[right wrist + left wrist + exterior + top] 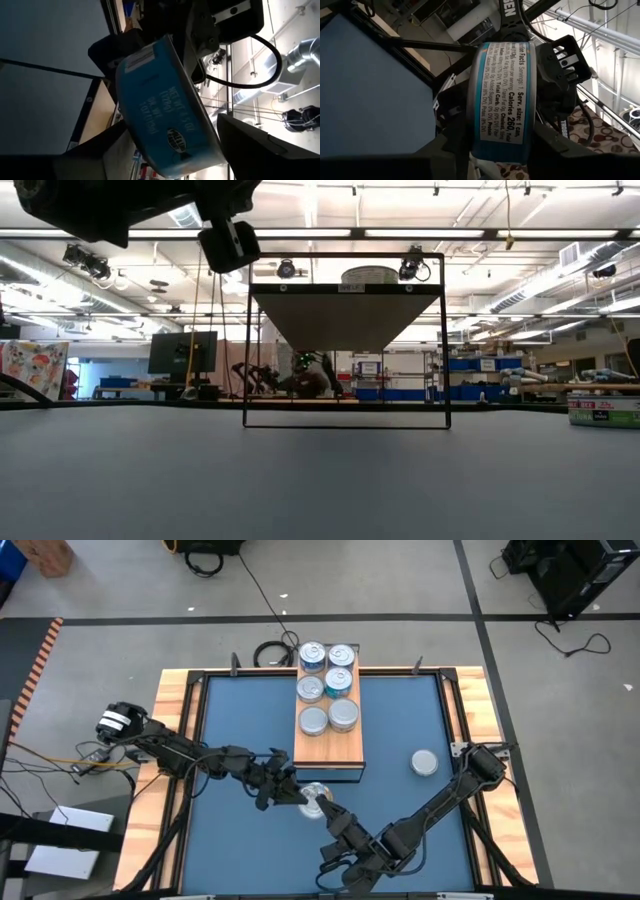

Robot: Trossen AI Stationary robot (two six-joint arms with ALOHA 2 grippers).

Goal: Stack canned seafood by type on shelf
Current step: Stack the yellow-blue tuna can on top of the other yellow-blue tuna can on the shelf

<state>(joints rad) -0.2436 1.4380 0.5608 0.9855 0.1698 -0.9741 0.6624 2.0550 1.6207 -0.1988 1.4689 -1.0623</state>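
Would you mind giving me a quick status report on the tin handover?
Both grippers meet at one tin before the shelf. Left gripper fingers around it; right gripper alongside. One tin loose on mat.

Black jointed arms; left arm (pixel 190 752) white-capped base, black cables.

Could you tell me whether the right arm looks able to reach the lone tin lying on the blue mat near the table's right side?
Probably yes: the lone tin lies apart with bare mat around it, beside the right arm. The right gripper would first leave the tin at the left gripper.
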